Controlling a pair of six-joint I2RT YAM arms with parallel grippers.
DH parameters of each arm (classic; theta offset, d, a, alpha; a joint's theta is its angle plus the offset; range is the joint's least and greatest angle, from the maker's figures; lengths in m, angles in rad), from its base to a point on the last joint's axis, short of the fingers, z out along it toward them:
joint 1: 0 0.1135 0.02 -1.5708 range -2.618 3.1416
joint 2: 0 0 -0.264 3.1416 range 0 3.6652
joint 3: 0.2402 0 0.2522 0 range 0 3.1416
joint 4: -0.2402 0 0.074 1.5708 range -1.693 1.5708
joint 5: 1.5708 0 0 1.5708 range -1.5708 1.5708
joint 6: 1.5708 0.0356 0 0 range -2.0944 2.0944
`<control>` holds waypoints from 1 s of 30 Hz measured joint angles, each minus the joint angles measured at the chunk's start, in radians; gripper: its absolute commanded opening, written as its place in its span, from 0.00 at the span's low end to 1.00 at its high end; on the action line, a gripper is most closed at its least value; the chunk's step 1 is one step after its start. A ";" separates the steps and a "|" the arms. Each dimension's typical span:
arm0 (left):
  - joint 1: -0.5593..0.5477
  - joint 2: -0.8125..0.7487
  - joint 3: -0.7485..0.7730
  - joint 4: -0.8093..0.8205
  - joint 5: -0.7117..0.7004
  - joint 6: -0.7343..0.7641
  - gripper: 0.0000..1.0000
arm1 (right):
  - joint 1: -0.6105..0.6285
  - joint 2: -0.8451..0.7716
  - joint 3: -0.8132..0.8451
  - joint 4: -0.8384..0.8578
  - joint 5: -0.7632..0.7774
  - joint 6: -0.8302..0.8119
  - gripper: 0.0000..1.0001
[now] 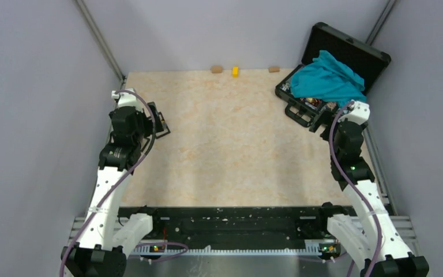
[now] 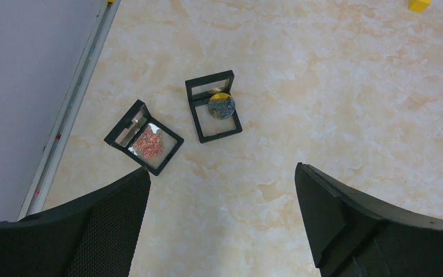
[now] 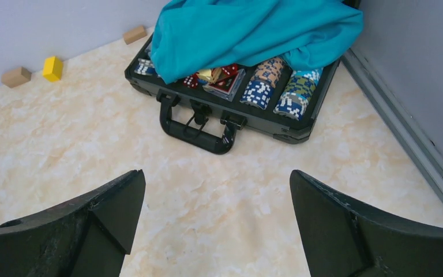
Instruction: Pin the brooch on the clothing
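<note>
The brooch [image 2: 148,143], a small pink-red ornament, lies in an open black frame box on the table near the left wall. My left gripper [image 2: 221,173] is open and empty, hovering just to the near right of it. The teal-blue T-shirt [image 1: 329,78] lies crumpled over the open black case [image 1: 375,57] at the far right. It also shows in the right wrist view [image 3: 248,26]. My right gripper [image 3: 217,176] is open and empty above bare table, just in front of the case handle [image 3: 199,130]. In the top view the left gripper [image 1: 157,120] and the right gripper [image 1: 317,121] are far apart.
A second black frame box [image 2: 213,107] holds a round blue-yellow trinket beside the brooch. The case holds chip stacks [image 3: 280,86] and dice. A yellow block [image 1: 235,71] and two tan blocks [image 1: 216,69] sit by the back wall. Metal rails run along both side walls.
</note>
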 measured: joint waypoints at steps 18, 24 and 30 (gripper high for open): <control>0.000 -0.026 -0.028 0.008 -0.056 -0.011 0.99 | -0.016 0.338 0.297 -0.023 0.014 -0.049 0.96; 0.000 -0.026 -0.042 0.008 -0.022 -0.015 0.99 | -0.158 0.607 0.488 -0.049 -0.011 -0.056 0.96; 0.000 -0.027 -0.042 0.011 0.004 -0.015 0.99 | -0.288 0.886 0.732 -0.066 -0.106 -0.061 0.91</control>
